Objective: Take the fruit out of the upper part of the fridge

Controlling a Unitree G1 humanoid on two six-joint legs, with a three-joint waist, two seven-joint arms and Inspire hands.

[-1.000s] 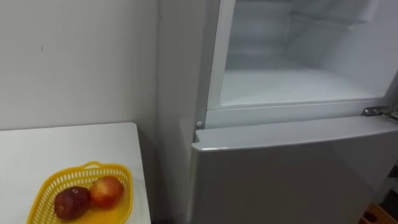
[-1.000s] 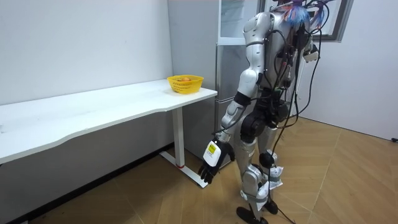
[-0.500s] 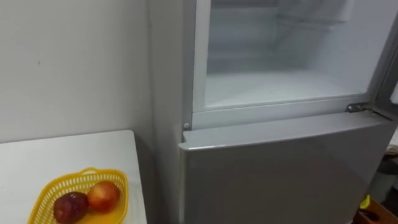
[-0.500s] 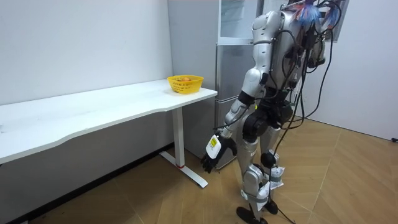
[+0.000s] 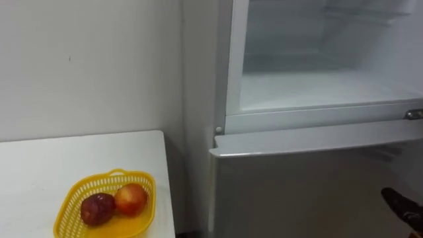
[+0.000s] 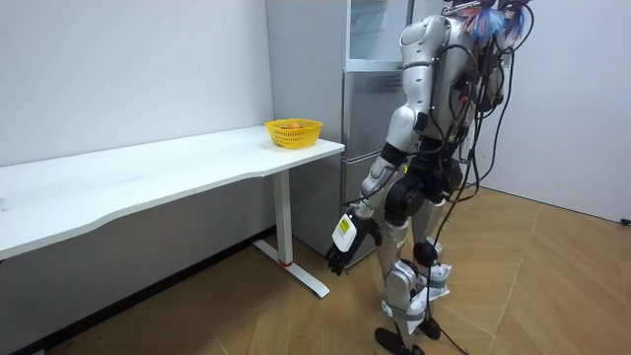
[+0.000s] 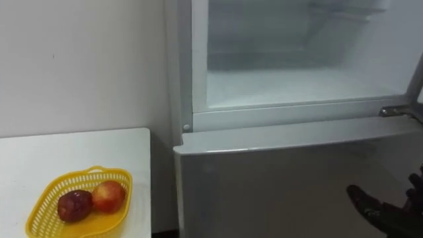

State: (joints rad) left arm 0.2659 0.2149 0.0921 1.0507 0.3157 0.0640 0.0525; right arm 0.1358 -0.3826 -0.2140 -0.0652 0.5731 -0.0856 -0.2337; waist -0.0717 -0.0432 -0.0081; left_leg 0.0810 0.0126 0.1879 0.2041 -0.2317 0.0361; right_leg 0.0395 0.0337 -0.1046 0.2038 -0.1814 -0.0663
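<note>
The upper fridge compartment stands open, and its white floor and back wall are bare. Below it the grey lower door is closed. My right hand reaches in from the lower right in front of that lower door, dark fingers stretched out and holding nothing. In the room view I stand facing the fridge, and my left hand hangs by my thigh with relaxed fingers.
To the fridge's left, a yellow basket with two reddish fruits sits on the white table's corner. The table runs along the wall. A metal hinge juts out at the compartment's right edge.
The eye view has shifted sideways with my head. My right hand has come into sight at the lower right. In the room view my left hand has swung slightly towards the fridge.
</note>
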